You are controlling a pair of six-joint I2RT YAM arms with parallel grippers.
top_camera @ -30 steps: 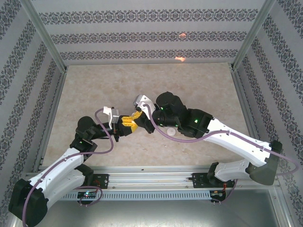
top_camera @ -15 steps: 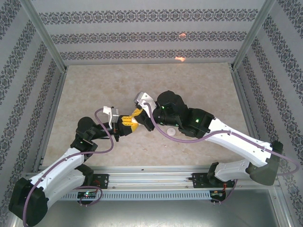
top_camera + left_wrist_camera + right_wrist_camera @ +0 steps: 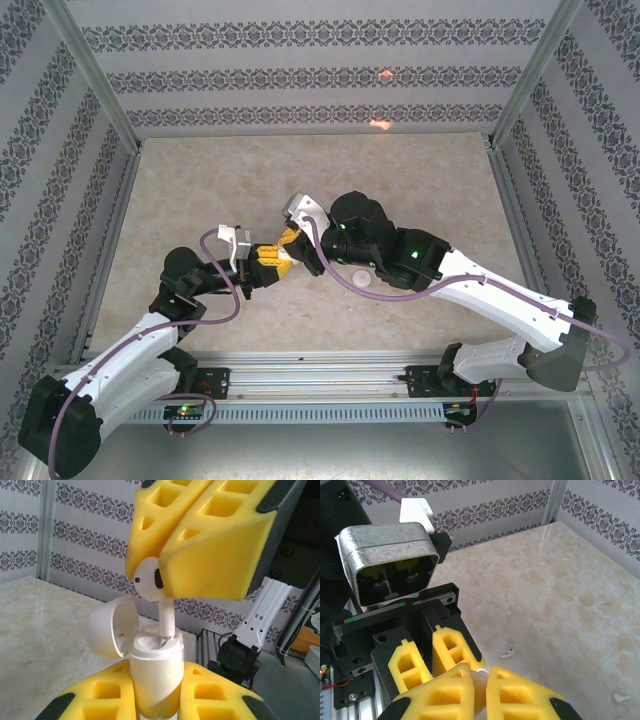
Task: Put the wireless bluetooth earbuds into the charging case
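Between my left fingers [image 3: 95,702], low in the left wrist view, the charging case [image 3: 155,675] stands upright, clenched around its lower half, its hinged lid [image 3: 112,627] swung open to the left. Directly above it hangs one earbud [image 3: 148,578]. My right fingers [image 3: 210,535] pinch its rounded head, and its stem points down with the tip just touching the rim of a socket [image 3: 152,644] in the top of the case. From overhead, both pairs of fingers meet nose to nose near the middle of the tabletop [image 3: 200,180], seemingly raised above it. I judge this to be the seating step, with the tip at the socket mouth and not yet home. To do it well I would first line the stem up with the socket, since it looks slightly tilted. Then I would lower the right arm [image 3: 480,290] slowly and straight while holding the left arm [image 3: 130,350] rigid, so the case cannot twist in its grip. I would let go only once the head sits flush, taking care not to knock the open lid. My left arm reaches forward and inward from the near left, wrist turned so its fingers point roughly level. My right arm sweeps in from the near right, elbow bent, wrist tipped over the case. What looks like a second earbud [image 3: 507,653] lies loose on the tabletop, apart from both.
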